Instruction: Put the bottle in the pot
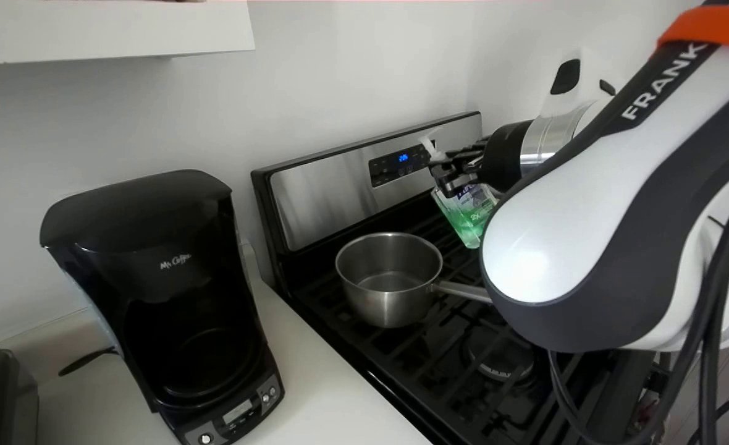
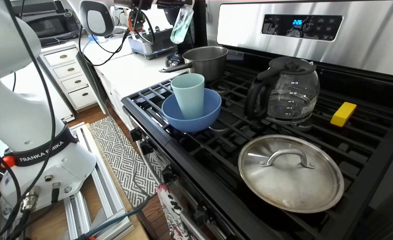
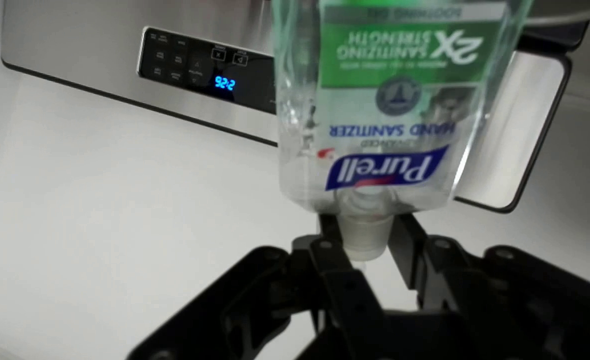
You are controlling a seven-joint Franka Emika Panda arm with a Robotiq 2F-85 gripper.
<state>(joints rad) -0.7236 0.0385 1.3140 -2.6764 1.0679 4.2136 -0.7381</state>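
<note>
The bottle, clear plastic with a green-and-white label and a white pump top, hangs tilted in the air in both exterior views (image 1: 468, 216) (image 2: 182, 25). It fills the upper middle of the wrist view (image 3: 400, 105). My gripper (image 3: 365, 235) is shut on the bottle's neck, just under the pump; it also shows in an exterior view (image 1: 450, 174). The pot, a steel saucepan, stands on the stove in both exterior views (image 1: 389, 306) (image 2: 211, 65). Its inside looks empty. The bottle's base is above rim height, off to the pot's handle side. The arm covers the handle's end in an exterior view.
A black coffee maker (image 1: 148, 266) stands on the counter beside the stove. On the stove are a blue bowl (image 2: 191, 125) with a light-blue cup (image 2: 188, 95), a glass kettle (image 2: 293, 93), a steel lid (image 2: 293, 186) and a yellow block (image 2: 343, 114). The stove's back panel (image 1: 321, 204) rises behind the pot.
</note>
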